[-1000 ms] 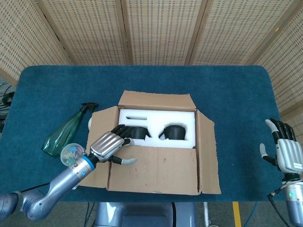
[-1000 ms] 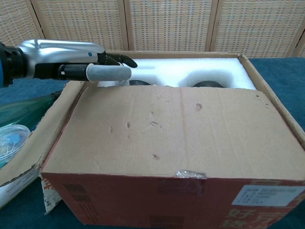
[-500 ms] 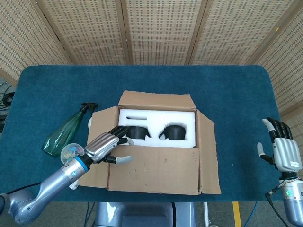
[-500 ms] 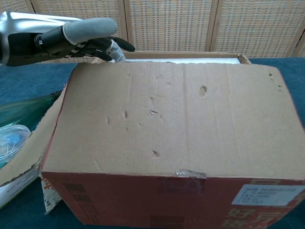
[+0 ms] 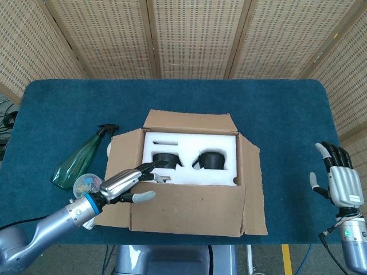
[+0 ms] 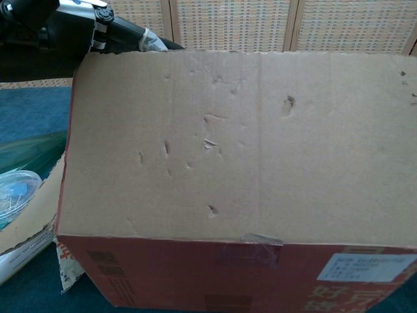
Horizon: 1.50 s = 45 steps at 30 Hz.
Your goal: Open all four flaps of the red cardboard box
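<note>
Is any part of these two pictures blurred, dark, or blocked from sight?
Head view: sharp, evenly lit, soft shadows inside the box. Chest view: the near flap fills the frame, hiding the interior; the left hand is dark at the top edge.

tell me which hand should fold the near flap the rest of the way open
Left. The left hand is already at the near flap of the box, at its left end, while the right hand hangs open over the table's right end.
</note>
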Each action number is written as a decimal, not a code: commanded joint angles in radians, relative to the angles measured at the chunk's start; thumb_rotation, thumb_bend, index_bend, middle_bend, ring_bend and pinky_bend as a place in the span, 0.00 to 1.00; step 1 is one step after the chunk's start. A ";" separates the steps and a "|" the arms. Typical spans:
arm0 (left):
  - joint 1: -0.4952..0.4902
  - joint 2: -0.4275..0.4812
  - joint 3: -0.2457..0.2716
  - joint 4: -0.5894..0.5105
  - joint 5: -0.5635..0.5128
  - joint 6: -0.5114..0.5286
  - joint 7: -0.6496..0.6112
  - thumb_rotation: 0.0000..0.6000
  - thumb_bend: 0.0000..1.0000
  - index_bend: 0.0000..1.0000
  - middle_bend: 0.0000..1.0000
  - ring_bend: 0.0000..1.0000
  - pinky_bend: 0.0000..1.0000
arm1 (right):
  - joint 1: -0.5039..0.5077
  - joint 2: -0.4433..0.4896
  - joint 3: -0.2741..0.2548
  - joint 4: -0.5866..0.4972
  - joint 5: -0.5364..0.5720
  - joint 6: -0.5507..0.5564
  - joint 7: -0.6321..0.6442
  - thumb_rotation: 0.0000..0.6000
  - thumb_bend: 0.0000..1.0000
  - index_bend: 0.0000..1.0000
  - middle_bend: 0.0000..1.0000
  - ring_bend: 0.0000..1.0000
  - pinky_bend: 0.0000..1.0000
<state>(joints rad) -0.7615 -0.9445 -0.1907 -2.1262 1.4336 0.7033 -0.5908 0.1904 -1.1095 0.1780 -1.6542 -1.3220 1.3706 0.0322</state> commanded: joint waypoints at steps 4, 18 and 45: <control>-0.009 0.076 0.032 -0.001 0.249 -0.001 -0.370 0.04 0.17 0.38 0.00 0.00 0.00 | 0.003 0.003 0.003 -0.010 0.003 -0.001 -0.011 1.00 0.52 0.09 0.07 0.00 0.00; -0.148 0.136 0.284 0.184 0.774 0.337 -1.046 0.04 0.17 0.38 0.00 0.00 0.00 | 0.006 0.006 0.006 -0.029 0.008 0.001 -0.035 1.00 0.52 0.09 0.07 0.00 0.00; -0.184 0.197 0.476 0.219 0.846 0.488 -0.892 0.04 0.17 0.38 0.00 0.00 0.00 | 0.000 0.017 0.003 -0.038 0.008 0.007 -0.028 1.00 0.52 0.09 0.07 0.00 0.00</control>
<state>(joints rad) -0.9751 -0.7623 0.2886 -1.8901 2.3413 1.2162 -1.5839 0.1907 -1.0929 0.1816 -1.6925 -1.3145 1.3781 0.0035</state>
